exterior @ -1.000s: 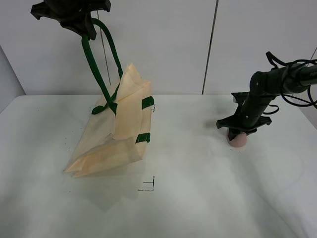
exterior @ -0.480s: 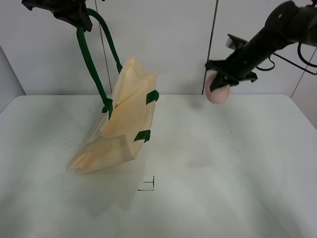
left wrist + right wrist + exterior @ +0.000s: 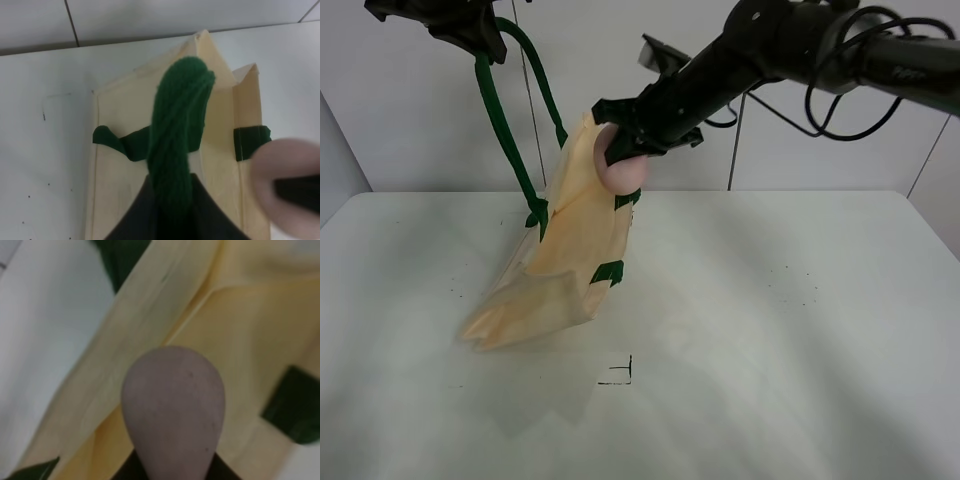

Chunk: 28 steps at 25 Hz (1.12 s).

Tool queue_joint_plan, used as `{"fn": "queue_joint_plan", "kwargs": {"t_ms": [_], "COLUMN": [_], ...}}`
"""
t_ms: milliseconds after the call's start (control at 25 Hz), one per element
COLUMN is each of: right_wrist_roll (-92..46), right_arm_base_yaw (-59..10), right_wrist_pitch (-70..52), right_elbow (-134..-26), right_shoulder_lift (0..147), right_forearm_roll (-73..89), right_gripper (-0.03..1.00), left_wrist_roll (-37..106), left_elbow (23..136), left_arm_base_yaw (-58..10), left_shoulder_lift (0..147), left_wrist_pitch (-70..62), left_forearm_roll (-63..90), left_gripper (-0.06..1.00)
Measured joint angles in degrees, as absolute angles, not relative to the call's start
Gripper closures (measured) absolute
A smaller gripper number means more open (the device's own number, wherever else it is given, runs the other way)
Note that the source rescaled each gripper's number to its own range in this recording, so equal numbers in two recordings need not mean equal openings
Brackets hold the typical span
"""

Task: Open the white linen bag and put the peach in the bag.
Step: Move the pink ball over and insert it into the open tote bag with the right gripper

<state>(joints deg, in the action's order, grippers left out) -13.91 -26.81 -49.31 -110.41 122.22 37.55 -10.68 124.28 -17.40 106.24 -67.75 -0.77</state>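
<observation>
The white linen bag (image 3: 570, 240) hangs tilted over the table, its lower corner resting on the surface. My left gripper (image 3: 470, 25) is shut on its dark green strap handles (image 3: 500, 120) and holds them high at the upper left; the strap (image 3: 177, 145) fills the left wrist view above the bag's top (image 3: 125, 165). My right gripper (image 3: 625, 135) is shut on the peach (image 3: 625, 170), holding it right at the bag's upper edge. The peach also shows in the left wrist view (image 3: 285, 170) and close up in the right wrist view (image 3: 172, 410), over the cream fabric (image 3: 240, 330).
The white table (image 3: 770, 330) carries a small black corner mark (image 3: 620, 375) in front of the bag. A grey wall (image 3: 820, 150) with a vertical seam stands behind. Black cables (image 3: 840, 90) hang from the right arm.
My right gripper lifted the peach off the table at the right and carried it up and left to the bag's top. My left gripper raised the handles slightly, then held still.
</observation>
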Motion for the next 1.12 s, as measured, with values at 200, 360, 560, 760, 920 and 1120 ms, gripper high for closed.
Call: {"fn": "queue_joint_plan", "kwargs": {"t_ms": [200,360,560,760,920,1120], "right_wrist_roll": [-13.91,-15.33,-17.59,-18.67,-14.51,-2.06], "right_arm_base_yaw": [-28.29,-28.29,-28.29,-28.54,-28.6,-28.29], "right_wrist_pitch": [-47.48,-44.93,-43.98,-43.71,-47.8,-62.49], "right_elbow": [-110.41,-110.41,-110.63,-111.48,-116.12,-126.17], "right_shoulder_lift": [127.52,130.53,132.35,132.55,132.55,132.55], "right_forearm_roll": [37.57,41.77,46.74,46.27,38.26,16.17], "right_gripper": [0.97,0.97,0.7,0.04,-0.02,-0.03], "left_wrist_roll": [-10.68,-10.68,-10.68,-10.68,-10.68,-10.68], "left_elbow": [124.28,124.28,124.28,124.28,124.28,124.23], "left_arm_base_yaw": [-17.4,-17.4,-17.4,-17.4,-17.4,-17.4], "left_shoulder_lift": [106.24,106.24,106.24,106.24,106.24,106.24], "left_wrist_pitch": [-67.75,-67.75,-67.75,-67.75,-67.75,-67.75], "left_forearm_roll": [-0.77,-0.77,-0.77,-0.77,-0.72,-0.78], "left_gripper": [0.94,0.94,0.94,0.94,0.94,0.94]}}
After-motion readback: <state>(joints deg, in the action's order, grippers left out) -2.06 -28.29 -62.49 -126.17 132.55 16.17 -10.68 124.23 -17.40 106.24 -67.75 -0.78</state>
